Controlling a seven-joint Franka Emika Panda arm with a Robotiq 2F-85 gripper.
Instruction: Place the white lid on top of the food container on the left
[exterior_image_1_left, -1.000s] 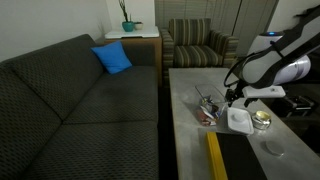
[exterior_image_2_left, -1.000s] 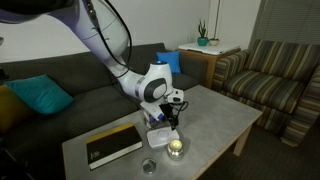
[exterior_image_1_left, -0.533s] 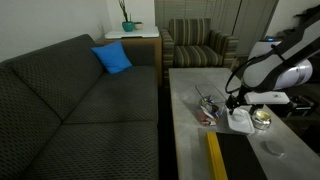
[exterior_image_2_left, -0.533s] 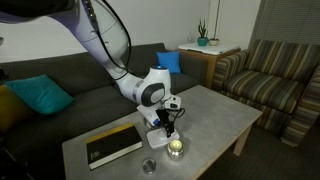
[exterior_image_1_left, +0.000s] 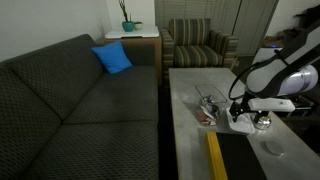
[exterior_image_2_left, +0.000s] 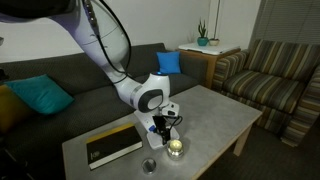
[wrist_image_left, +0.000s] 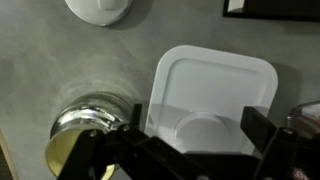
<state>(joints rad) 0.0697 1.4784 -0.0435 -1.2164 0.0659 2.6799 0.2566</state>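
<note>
Lower now, jaws apart over the flat white lid (wrist_image_left: 215, 85) (rounded corners, raised rim).

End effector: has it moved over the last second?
Yes. In an exterior view the end effector has drifted farther from the food container and nearer the camera. It now hangs open above the white lid.

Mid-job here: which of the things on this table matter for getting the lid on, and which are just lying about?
For the job:
white lid
food container
tool, open above the lid

Lying about:
round container with yellowish contents
small grey disc
book
</note>
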